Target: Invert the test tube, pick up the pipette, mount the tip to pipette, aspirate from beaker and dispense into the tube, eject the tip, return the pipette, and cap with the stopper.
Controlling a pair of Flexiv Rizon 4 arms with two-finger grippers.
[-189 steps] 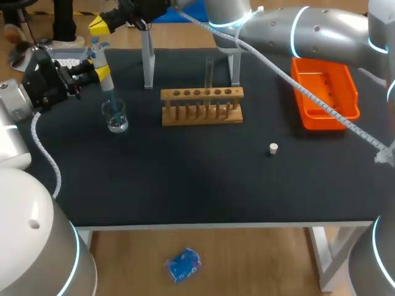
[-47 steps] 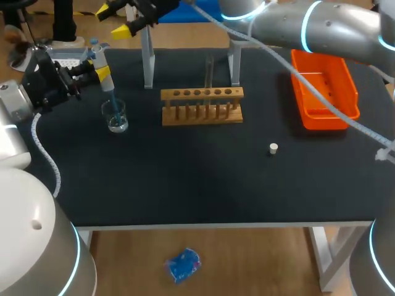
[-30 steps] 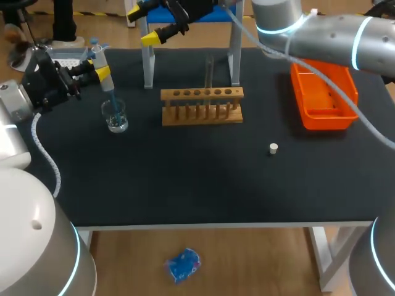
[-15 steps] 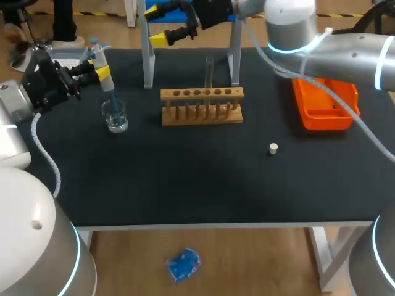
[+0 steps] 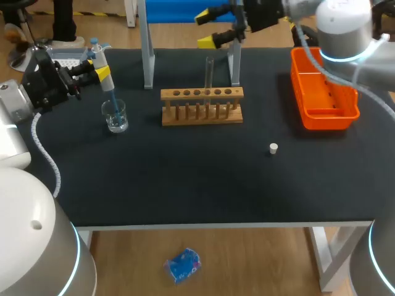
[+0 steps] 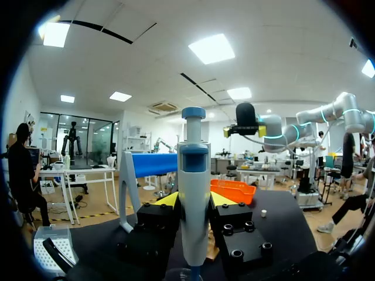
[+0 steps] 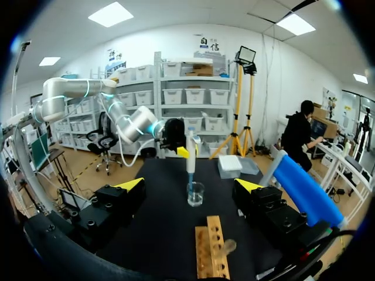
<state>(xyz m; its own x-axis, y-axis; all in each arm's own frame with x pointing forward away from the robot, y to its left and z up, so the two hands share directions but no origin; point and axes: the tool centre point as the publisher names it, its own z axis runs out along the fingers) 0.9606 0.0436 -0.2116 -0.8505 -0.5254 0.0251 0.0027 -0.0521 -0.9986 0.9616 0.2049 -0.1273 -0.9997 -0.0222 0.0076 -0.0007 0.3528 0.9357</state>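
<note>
On the black bench (image 5: 185,179) little has been disturbed; what has changed is seen above its far edge. The right hand (image 5: 210,29), which hung at the far left close above the pipette's top a few seconds ago, has been carried rightward along the far side. It is now held over the tube (image 5: 209,71), with its fingers spread wide and nothing between them.

The tube is stood upright at the far side of the rack (image 5: 202,106), mouth up. The left hand (image 5: 97,72) has not been moved: the pipette (image 6: 194,175) is kept clamped between its fingers at the far left. The mounted tip is kept lowered into the beaker (image 5: 115,116), which is set just left of the rack.

The stopper (image 5: 273,148) is left lying on the bench, right of and nearer than the rack and well apart from the tube. The orange tray (image 5: 324,114) is unmoved at the far right.

From this it is judged that the drawing-up at the beaker is finished or nearly so. The right hand is judged to have been freed for the tube, perhaps to steady it. The pipette has yet to be lifted clear and brought right over the tube's mouth, so dispensing, tip ejection, return of the pipette and capping are all taken to be outstanding.
</note>
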